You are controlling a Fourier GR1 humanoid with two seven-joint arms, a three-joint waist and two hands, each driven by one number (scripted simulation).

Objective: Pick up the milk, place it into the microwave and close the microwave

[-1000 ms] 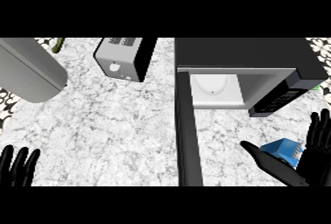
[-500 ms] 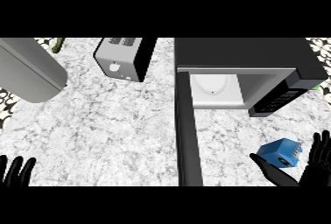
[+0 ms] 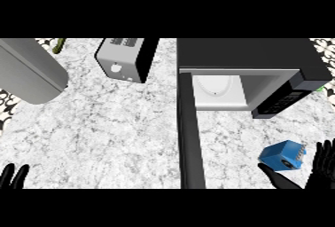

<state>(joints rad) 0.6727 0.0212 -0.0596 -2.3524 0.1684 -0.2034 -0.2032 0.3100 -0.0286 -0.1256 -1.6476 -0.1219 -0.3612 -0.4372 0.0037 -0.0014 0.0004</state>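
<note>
The milk [image 3: 282, 156], a small blue carton lying tilted, sits on the mottled marble counter [image 3: 118, 128] in front of the open black microwave [image 3: 248, 53]. The right hand [image 3: 322, 168] flanks it — fingers straight, thumb spread. The left hand [image 3: 13, 177] rests open at the lower left.

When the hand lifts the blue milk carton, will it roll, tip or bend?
The milk carton looks boxy with flat sides, so it probably will not roll. On the smooth counter, it may slide if pushed.
</note>
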